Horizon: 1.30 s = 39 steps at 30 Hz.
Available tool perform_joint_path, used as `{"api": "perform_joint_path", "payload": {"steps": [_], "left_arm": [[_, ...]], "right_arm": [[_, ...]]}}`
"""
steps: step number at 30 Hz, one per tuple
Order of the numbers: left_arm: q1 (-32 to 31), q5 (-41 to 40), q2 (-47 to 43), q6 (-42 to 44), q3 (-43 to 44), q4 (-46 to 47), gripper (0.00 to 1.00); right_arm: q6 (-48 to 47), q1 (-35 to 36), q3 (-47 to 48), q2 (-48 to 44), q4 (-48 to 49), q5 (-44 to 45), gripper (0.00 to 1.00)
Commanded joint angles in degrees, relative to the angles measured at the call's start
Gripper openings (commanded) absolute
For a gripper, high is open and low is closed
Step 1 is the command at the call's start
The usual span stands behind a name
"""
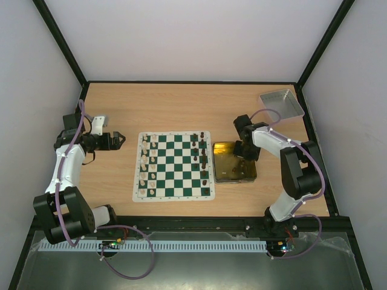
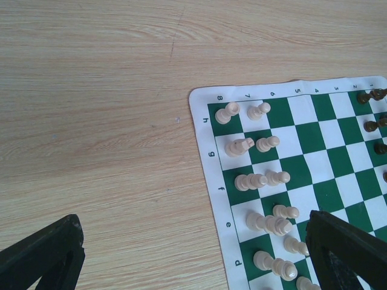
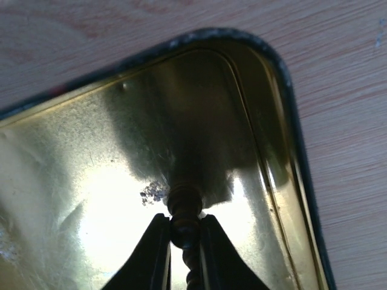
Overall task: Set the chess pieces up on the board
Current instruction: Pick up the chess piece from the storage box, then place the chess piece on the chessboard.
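Pick step: dark brown chess piece (image 3: 184, 199) is pinched by right gripper (image 3: 184, 222) inside shiny gold rectangular tray (image 3: 78, 163), frame's lower centre. Left gripper (image 1: 119, 140) is spread wide. Next, lift and carry to green-white checkered board (image 1: 175, 197) is judged needed.

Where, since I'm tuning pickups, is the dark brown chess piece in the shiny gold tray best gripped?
Grip the dark brown chess piece by the slim stem under its round head, from above, fingers either side: the shiny gold tray's raised rim likely blocks sideways approaches.
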Motion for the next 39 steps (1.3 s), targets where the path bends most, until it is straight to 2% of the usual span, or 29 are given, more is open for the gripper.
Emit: {"api": "perform_joint_path", "payload": {"steps": [1,11,18,22,30,34,39], "left_arm": [[0.28,1.21,-0.25,0.50,0.21,-1.10,0.99],[0.29,1.22,0.12,0.51,0.30,-0.96,0.99],[0.30,1.15,0.46,0.47,0.28,-0.99,0.99],[0.30,0.91,0.28,0.38,0.23,-0.90,0.99],[0.25,0.64,0.27,0.30,0.19,-0.84,0.99],[0.26,0.55,0.13,0.30,0.23,-0.90,0.99],[0.30,0.55,-0.07,0.29,0.23,-0.92,0.99]], "right_arm": [[-0.48,-0.27,0.15,-0.17,0.28,1.50,0.06],[-1.10,1.32,4.82,-4.89,-5.09,4.90,0.04],[1.62,10.89,10.62,-7.58,-11.55,8.36,0.04],[6.17,19.63,13.88,-7.85,-14.12,8.98,0.04],[12.45,34.66,17.10,-2.42,-14.11,9.95,0.04],[13.43,38.40,17.70,1.06,-12.80,9.33,0.04],[13.63,39.71,17.49,3.92,-10.02,6.86,0.05]]}}
